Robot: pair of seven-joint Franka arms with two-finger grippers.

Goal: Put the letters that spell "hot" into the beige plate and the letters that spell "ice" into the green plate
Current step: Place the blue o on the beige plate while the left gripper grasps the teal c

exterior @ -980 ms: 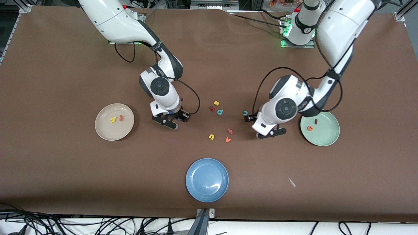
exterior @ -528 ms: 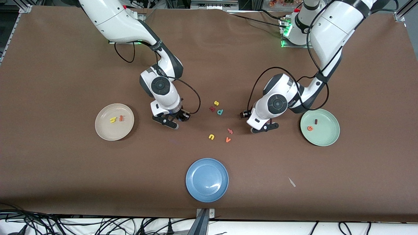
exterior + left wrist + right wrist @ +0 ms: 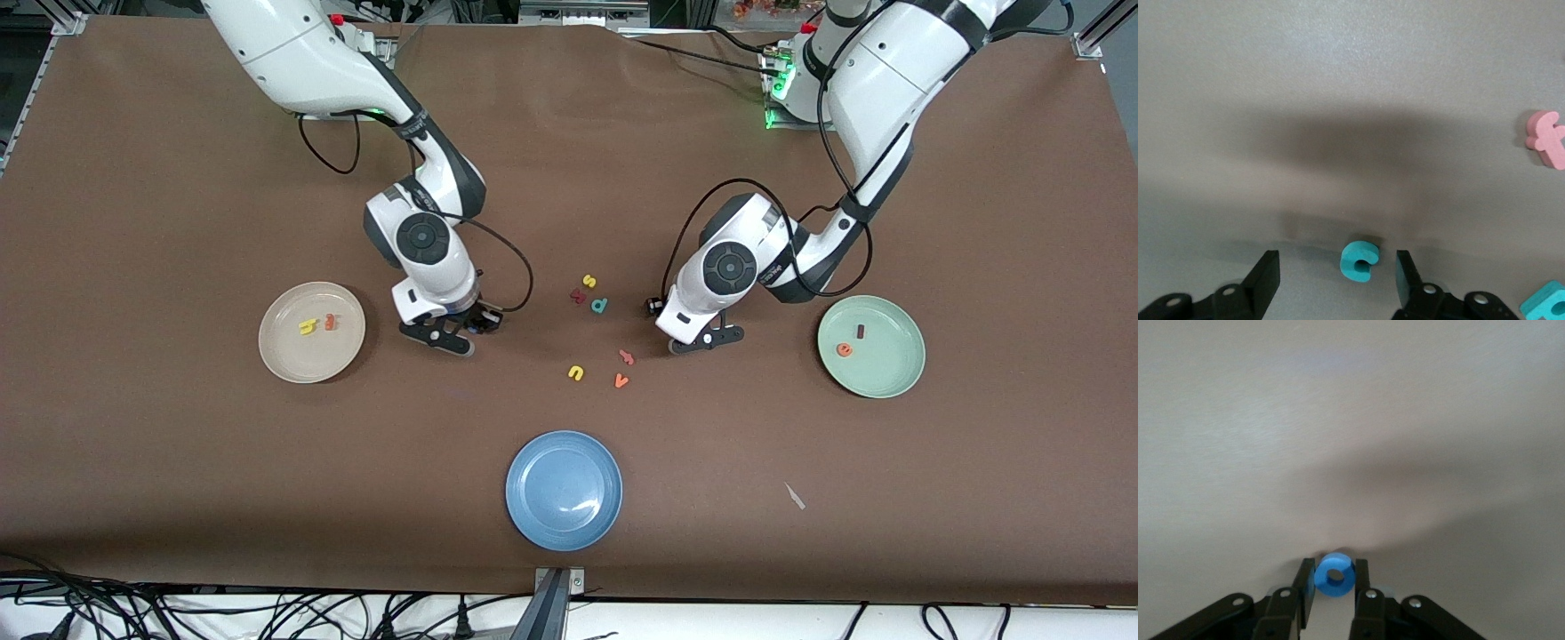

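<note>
I have the blue o (image 3: 1335, 575) pinched between the fingers of the right claw (image 3: 1335, 583), so the job there is a steady lift and carry to the beige plate (image 3: 284, 360), where the yellow h (image 3: 308, 328) and orange t (image 3: 330, 323) already lie; I'd release low so the foam ring doesn't bounce out. The left claw (image 3: 1338, 283) stands wide astride the teal c (image 3: 1359, 261) on the worktop (image 3: 178, 462); I'd centre before squeezing, since the letter sits closer to one finger. It then belongs in the green plate (image 3: 898, 373) with the orange e (image 3: 844, 349) and dark red i (image 3: 860, 332). The brown worktop is flat and matte, with stray letters in the middle, a blue plate (image 3: 564, 490) nearer the front camera, and cables along its edge.
</note>
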